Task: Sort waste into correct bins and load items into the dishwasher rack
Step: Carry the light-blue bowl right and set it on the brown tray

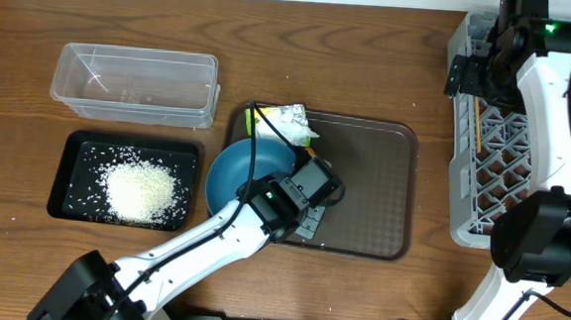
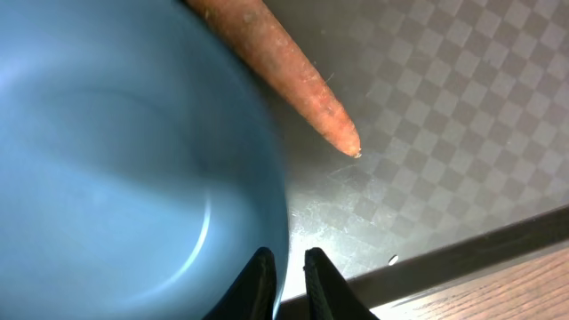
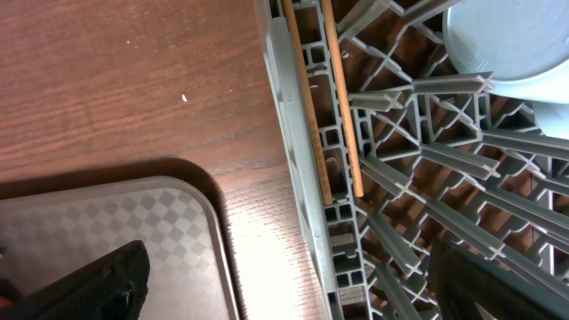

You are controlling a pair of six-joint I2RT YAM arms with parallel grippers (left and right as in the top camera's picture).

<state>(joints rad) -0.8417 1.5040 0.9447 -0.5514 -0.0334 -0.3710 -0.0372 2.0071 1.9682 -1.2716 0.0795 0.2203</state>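
Left pincer [image 2: 289, 284], jaws narrow, straddles the large blue bowl [image 2: 116, 160] at its rim; whether it grips cannot be told. Just beyond, a carrot [image 2: 293, 80] lies on the brown tray [image 2: 444, 107]. Right pincer [image 3: 298, 280], spread wide, hovers at the grey rack [image 3: 418, 178] edge, chopsticks [image 3: 329, 107] ahead, small light-blue bowl [image 3: 516, 44] farther.

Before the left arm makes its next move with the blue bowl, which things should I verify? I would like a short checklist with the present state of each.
1. Left hand straddles the rim of the blue bowl: ok.
2. Grip firm enough to lift: cannot tell.
3. Bowl's inside bare: ok, as far as it shows.
4. Carrot clear of the bowl: cannot tell; it lies close beside the rim on the brown tray.
5. Right hand open, empty, above the edge of the rack: ok.
6. Chopsticks lying in the rack: ok.
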